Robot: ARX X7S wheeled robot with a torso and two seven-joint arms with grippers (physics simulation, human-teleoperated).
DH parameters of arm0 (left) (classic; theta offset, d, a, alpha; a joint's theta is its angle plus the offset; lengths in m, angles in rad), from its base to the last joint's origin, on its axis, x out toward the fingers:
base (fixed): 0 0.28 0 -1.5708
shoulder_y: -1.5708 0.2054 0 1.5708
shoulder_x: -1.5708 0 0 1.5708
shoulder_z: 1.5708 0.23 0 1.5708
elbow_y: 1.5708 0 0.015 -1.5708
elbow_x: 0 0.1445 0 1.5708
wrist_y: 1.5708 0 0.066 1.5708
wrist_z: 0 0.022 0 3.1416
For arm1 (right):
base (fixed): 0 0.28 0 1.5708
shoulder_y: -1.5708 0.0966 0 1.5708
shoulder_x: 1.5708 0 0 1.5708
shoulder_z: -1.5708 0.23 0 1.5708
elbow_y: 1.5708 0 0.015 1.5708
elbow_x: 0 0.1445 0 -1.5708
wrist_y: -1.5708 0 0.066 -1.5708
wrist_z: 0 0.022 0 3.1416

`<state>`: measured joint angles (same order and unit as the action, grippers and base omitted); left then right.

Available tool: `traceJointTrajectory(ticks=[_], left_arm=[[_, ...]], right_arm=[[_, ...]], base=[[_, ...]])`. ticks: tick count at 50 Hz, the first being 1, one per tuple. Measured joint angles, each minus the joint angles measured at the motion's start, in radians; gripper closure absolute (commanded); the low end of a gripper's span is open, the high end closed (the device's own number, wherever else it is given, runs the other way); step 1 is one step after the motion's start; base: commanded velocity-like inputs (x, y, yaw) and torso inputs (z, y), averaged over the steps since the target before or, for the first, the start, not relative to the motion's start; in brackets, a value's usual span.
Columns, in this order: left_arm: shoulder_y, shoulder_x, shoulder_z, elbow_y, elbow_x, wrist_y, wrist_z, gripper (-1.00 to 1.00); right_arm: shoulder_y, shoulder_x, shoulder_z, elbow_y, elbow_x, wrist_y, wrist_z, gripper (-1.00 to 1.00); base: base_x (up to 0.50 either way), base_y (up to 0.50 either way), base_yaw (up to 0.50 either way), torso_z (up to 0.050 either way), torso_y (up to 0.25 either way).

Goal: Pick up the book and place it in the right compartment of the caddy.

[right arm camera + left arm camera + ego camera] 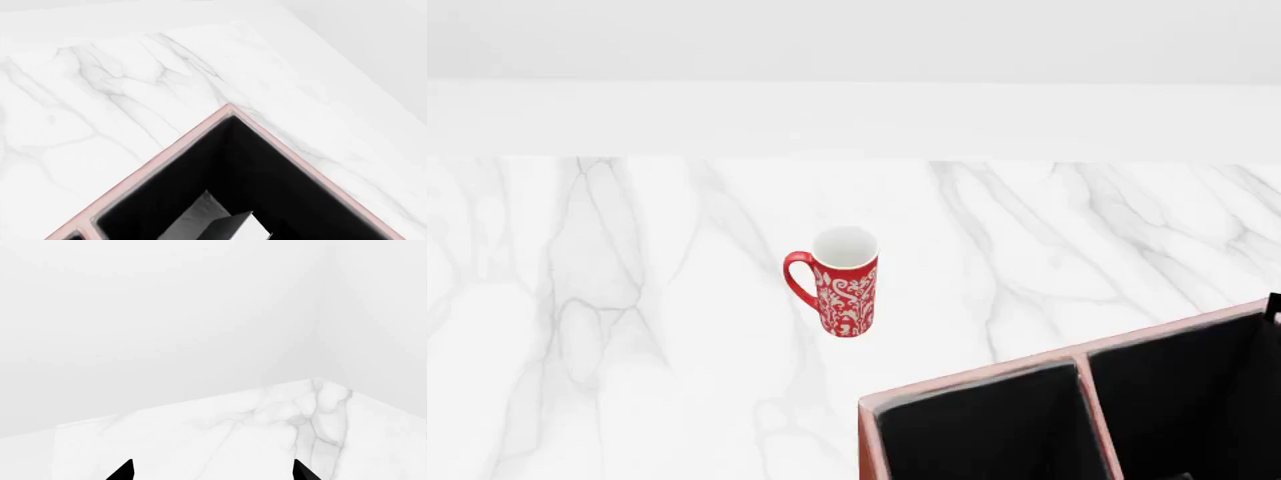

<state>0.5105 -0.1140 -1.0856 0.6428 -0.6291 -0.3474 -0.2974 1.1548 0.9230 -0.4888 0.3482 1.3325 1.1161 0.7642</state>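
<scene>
The caddy [988, 385], reddish-brown with pale pink rims and black lining, stands at the front right of the marble table. The right wrist view looks down into one corner compartment of the caddy [167, 145]. The book [200, 220] is inside it, showing a dark grey-black cover and white page edges, and is cut off by the frame edge. My right gripper's fingers do not stand out against the black lining. In the head view the book is hidden. My left gripper [213, 471] is open and empty over bare marble.
A tall red-and-white patterned mug [843, 280] stands upright mid-table, left of and behind the caddy. A pink divider [1090, 400] splits the caddy's compartments. A black sliver [1274, 305] shows above the caddy's right rim. White walls close the table's far side.
</scene>
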Motion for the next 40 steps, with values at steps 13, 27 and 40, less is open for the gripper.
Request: traceJointTrajectory(ticks=[13, 27, 40], left_arm=[[-0.008, -0.039, 0.029, 0.032, -0.012, -0.046, -0.020, -1.00], [-0.356, -0.345, 0.335, 0.113, -0.185, -0.388, -0.196, -1.00], [-0.811, -0.450, 0.779, 0.018, -0.232, -0.567, -0.243, -1.00]], right_arm=[[-0.005, -0.003, 0.004, -0.035, 0.000, -0.019, 0.003, -1.00], [-0.011, -0.094, 0.016, -0.137, -0.035, -0.147, -0.028, -1.00], [0.011, -0.206, -0.032, -0.180, -0.104, -0.221, -0.058, -1.00]], base=[[0.00, 0.00, 0.00, 0.000, 0.000], [0.00, 0.00, 0.00, 0.000, 0.000], [0.00, 0.00, 0.00, 0.000, 0.000]])
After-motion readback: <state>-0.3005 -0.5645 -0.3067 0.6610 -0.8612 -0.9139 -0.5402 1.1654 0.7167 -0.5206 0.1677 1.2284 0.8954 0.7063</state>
